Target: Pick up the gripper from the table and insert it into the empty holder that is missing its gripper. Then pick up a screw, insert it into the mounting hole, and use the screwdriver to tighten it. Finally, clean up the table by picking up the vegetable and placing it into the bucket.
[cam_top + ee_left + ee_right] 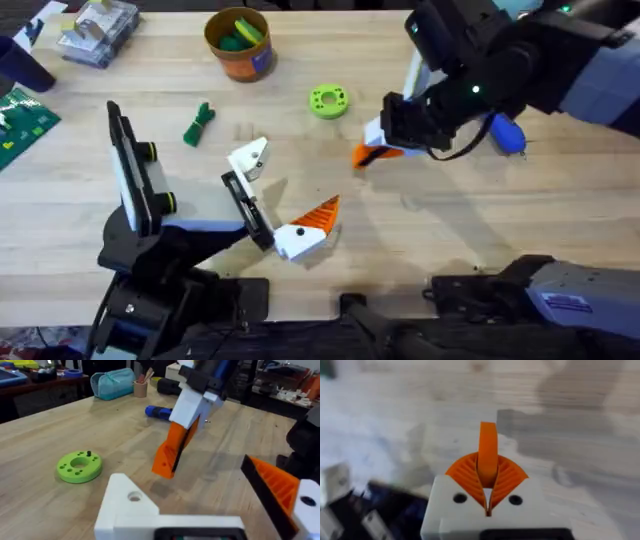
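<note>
1. Pale wooden worktop (480, 230); the round lime-green dish (328, 101) serves as the landmark.
2. The bucket (238, 45) stands beyond the dish and to its left. It holds green and yellow pieces. The printed label on its side is too small to read.
3. The dish carries a small dark screw (89, 453) on its top face.
4. The vegetable (199, 123) lies on the worktop well to the left of the dish.
5. The right hand (385, 143) is just to the right of the dish and slightly nearer the robot. It is clamped on the gripper (366, 154), which is clear of the worktop with its orange tip angled downward.
6. The screwdriver (507, 132) lies farther right of the dish, past the right hand.
7. The holder (250, 160) sits nearer than the dish and to its left, bare, its hole visible.
8. The left hand (290, 185) stands wide, with its orange finger (305, 230) well apart from the holder.
</note>
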